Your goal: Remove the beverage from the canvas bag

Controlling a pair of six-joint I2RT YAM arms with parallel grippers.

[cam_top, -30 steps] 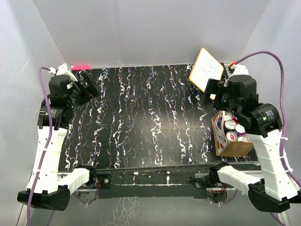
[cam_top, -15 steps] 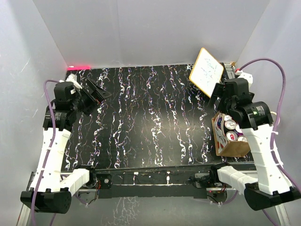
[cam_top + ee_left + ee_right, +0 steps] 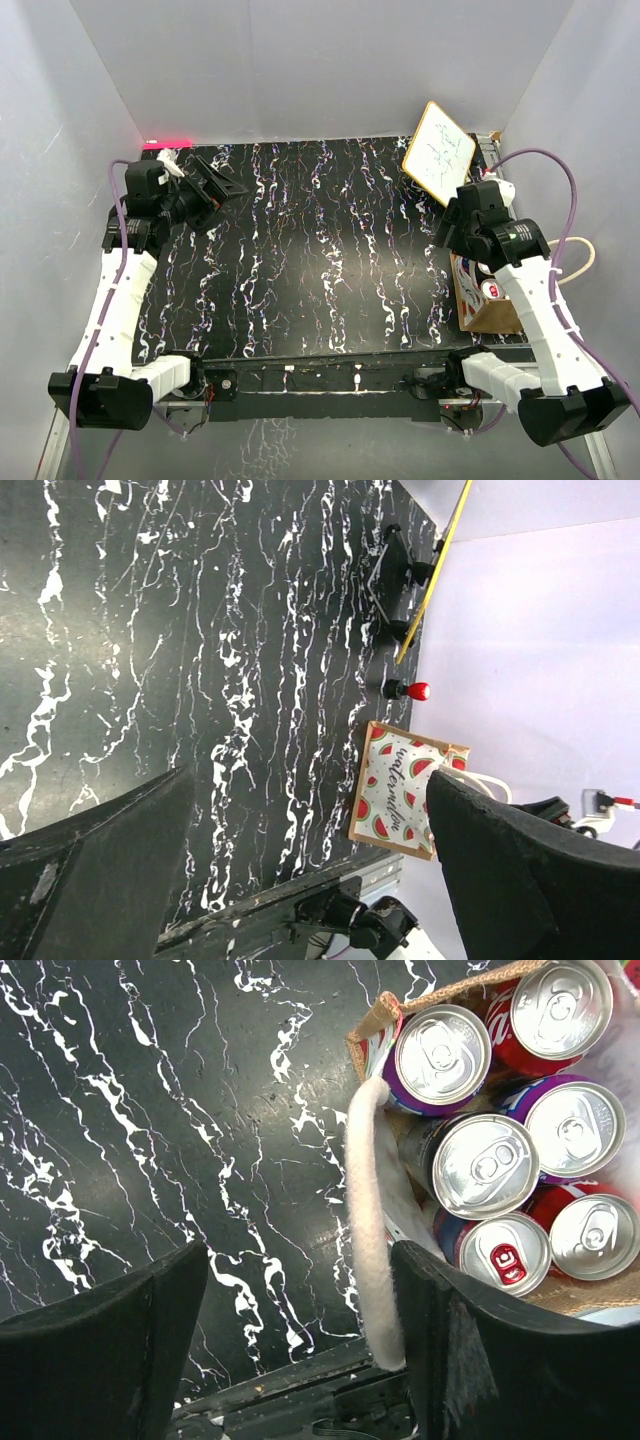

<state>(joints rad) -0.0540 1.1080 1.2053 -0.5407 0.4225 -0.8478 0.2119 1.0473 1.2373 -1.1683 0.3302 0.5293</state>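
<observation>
Motion over the last second is mostly the right arm's: it has swung back toward 6 o'clock, from beside the far wall to the 11 o'clock corner of the tan-brown canvas bag [image 3: 492,318], which sits at 4 o'clock on the black marbled counter [image 3: 320,260]. The right gripper [image 3: 300,1280] hangs spread and empty over the bag's edge. The silver-topped beverage cans [image 3: 485,1165] stand upright inside the bag, at 2 o'clock in the wrist view, beside a cream looped handle [image 3: 370,1220]. The left gripper [image 3: 214,188], also spread and empty, has edged toward 3 o'clock, well apart. Nothing is grasped yet, and the right gripper is about to close on the bag's handle.
</observation>
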